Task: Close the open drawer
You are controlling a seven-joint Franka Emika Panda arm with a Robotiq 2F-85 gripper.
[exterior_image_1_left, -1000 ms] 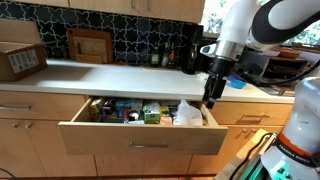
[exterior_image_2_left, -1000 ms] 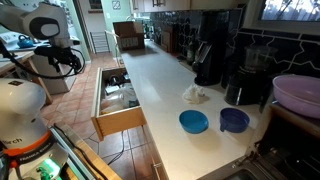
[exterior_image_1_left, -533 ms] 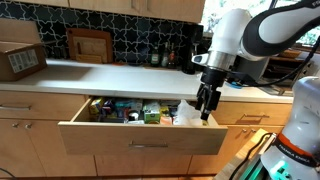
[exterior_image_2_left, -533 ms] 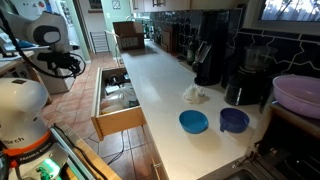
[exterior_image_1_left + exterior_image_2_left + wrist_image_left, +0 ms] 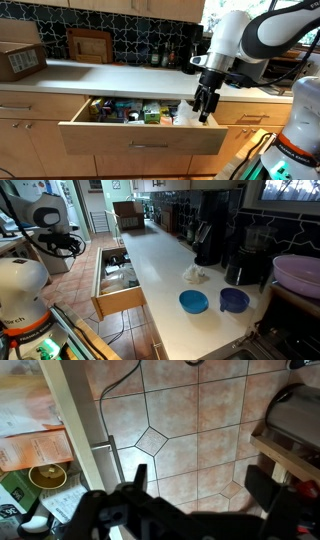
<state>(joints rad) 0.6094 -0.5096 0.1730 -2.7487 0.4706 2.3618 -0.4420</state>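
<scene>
Entry, gripper (image 5: 204,108): since a second ago I log it slightly lower in front of the drawer (image 5: 140,138); the wrist seems re-angled, though the view is small.

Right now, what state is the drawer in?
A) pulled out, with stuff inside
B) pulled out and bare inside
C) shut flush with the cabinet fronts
A: in an exterior view the drawer front stands well out from the cabinets, and packed items show inside it.
</scene>
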